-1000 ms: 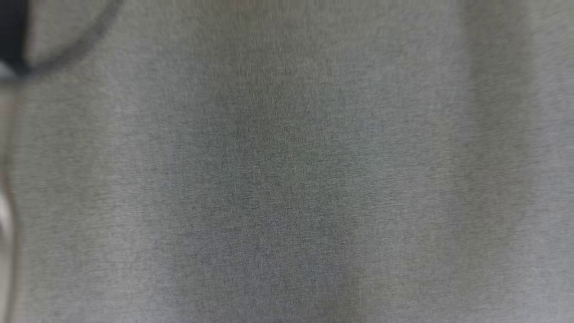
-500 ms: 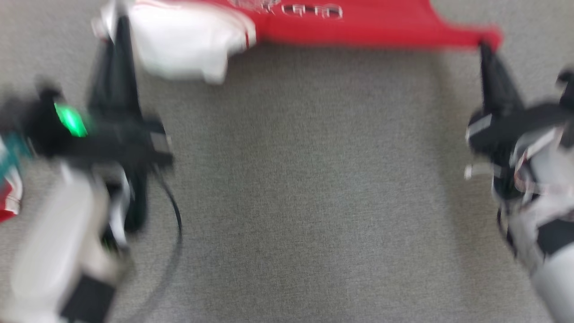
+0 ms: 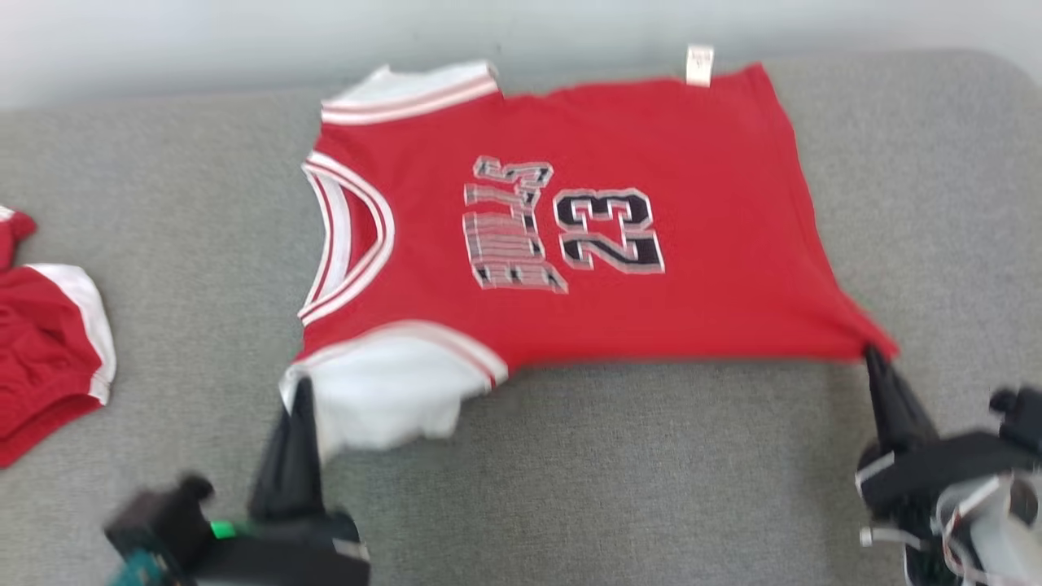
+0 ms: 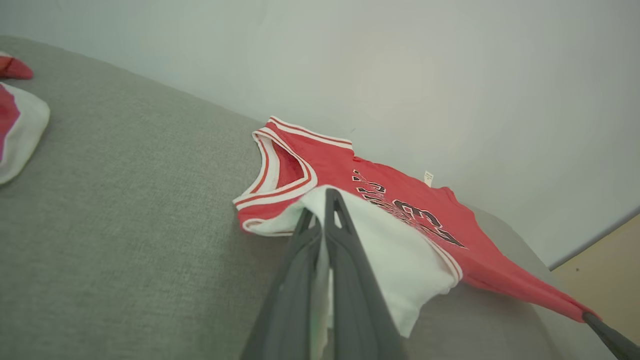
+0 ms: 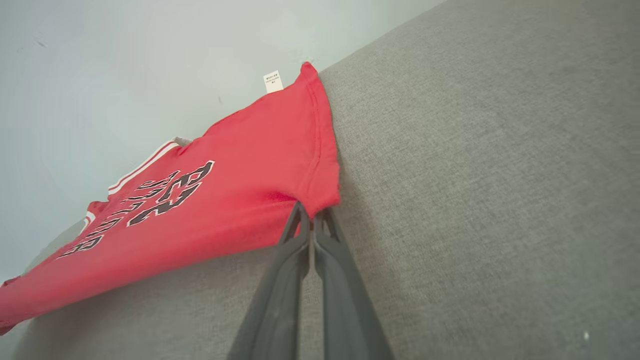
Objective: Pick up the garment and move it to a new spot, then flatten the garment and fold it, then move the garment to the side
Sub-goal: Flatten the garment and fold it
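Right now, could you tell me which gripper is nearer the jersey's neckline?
Left. The left gripper pinches the jersey by its white sleeve beside the neckline; the right gripper pinches its near hem corner.

Near the jersey (image 3: pixel 692 268), grey surface (image 3: pixel 619 480) lies bare; red cloth (image 3: pixel 37 358), perhaps shorts, sits left.

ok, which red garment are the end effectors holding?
The jersey printed 23, pinched at both near corners; the other red garment lies untouched at far left.
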Controlling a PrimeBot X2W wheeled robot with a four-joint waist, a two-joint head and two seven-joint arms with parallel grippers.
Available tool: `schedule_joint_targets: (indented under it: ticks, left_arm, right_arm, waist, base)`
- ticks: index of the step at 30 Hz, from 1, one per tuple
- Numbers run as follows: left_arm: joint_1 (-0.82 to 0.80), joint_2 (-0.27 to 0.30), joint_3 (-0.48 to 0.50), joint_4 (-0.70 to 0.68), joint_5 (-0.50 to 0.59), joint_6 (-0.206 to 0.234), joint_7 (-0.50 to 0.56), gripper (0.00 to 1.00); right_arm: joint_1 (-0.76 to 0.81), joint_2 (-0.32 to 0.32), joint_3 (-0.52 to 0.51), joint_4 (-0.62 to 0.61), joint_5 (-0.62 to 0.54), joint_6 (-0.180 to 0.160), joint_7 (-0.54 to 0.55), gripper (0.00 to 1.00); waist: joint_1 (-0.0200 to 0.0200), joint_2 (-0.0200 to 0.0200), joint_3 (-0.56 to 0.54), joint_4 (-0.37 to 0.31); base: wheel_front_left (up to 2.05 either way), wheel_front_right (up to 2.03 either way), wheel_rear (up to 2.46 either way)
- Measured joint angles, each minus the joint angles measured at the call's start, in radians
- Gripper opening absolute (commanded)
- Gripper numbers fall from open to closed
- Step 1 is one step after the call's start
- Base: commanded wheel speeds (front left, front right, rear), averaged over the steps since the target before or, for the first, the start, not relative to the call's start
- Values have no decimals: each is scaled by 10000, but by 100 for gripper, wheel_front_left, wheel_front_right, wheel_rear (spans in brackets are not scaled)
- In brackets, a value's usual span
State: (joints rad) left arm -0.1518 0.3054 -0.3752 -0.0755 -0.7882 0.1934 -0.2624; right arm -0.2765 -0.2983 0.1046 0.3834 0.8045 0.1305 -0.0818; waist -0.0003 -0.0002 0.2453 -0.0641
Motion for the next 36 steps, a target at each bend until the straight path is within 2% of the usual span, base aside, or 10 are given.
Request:
schedule_joint_targets:
  ticks: [11,19,26,36]
  left_arm:
    - [2173,-621,-290,485,92,-334,0,0]
    - [2967,-692,-456,786,211,-479,0,0]
    - [2425,-673,-573,907,422,-719,35,0]
    - [244,-263,-642,1392,719,-1179,761,0]
  right_arm:
    - [2880,853,-1661,-1530,-1179,0,1421,0]
    - [4470,1649,-2790,-2575,-1952,0,2510,0]
    - [4304,2084,-2790,-3009,-2146,0,3145,0]
    - [2605,2159,-2583,-2652,-2000,0,3921,0]
  waist:
    - [1,1,-959,203]
    - [1,1,-1479,348]
    - [4,3,-1466,347]
    - [4,3,-1242,3]
  base:
    - [0,0,0]
    - [0,0,0]
    - [0,0,0]
    - [0,0,0]
